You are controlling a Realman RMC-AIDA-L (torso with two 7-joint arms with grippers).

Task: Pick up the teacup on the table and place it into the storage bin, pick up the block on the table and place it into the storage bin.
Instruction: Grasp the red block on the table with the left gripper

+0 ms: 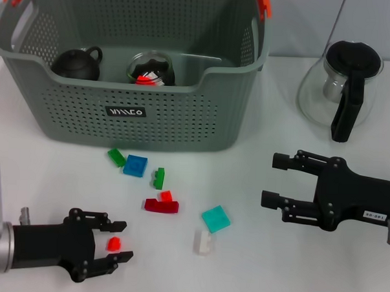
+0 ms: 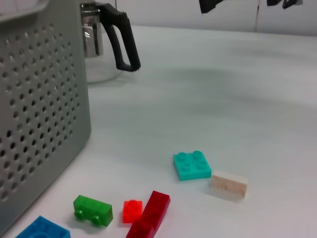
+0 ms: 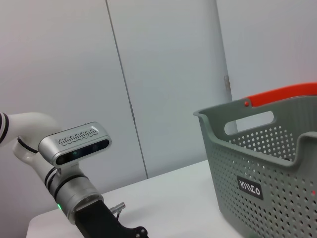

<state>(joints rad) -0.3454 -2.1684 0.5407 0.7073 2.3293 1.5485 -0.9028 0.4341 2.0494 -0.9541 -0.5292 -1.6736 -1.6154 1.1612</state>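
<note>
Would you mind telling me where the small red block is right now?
In the head view, the small red block sits between the open jaws of the left gripper, near the table's front left.

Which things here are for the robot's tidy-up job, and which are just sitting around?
For the job:
- storage bin
- black teapot, already in the bin
- small red block, between the left gripper open fingers
- other loose blocks: blue block, teal block, dark red block

Just lying about:
- glass coffee pot
- right gripper, open, holding nothing
</note>
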